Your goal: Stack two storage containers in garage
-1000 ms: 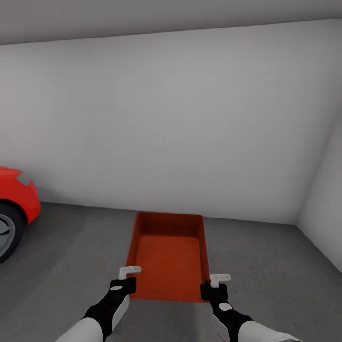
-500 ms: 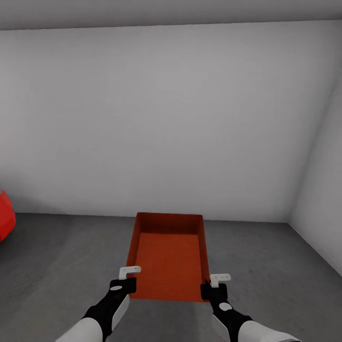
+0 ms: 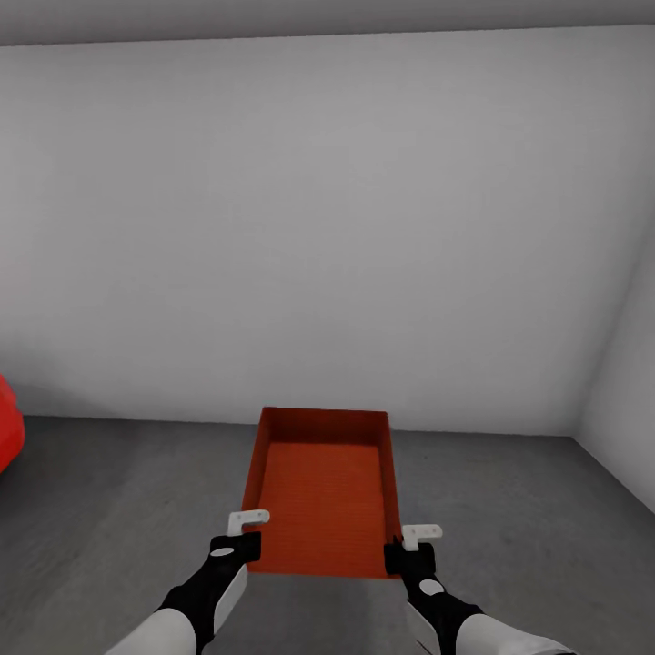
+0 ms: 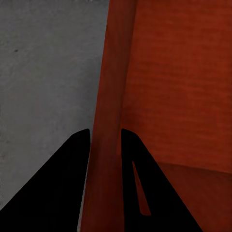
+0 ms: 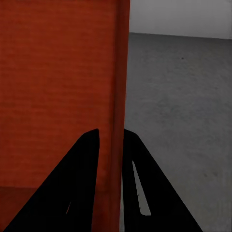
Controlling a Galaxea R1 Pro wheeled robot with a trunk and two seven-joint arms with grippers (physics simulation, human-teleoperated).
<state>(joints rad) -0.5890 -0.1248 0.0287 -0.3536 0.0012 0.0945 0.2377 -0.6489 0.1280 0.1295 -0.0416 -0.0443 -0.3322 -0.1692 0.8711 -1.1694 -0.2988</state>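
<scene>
While both jaws clamp one storage container, grey floor meets white wall.

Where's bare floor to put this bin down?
Dark grey floor lies bare ahead of the orange-red bin, up to the white wall, and on its right toward the corner. Its left is open too, until the red car. Both pincers clamp the bin's walls.

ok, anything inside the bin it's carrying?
Nothing visible inside the storage container: its ribbed orange floor and inner walls are bare. The left hand and right hand clamp its side walls. The grey floor beneath it is hidden by the bin itself.
</scene>
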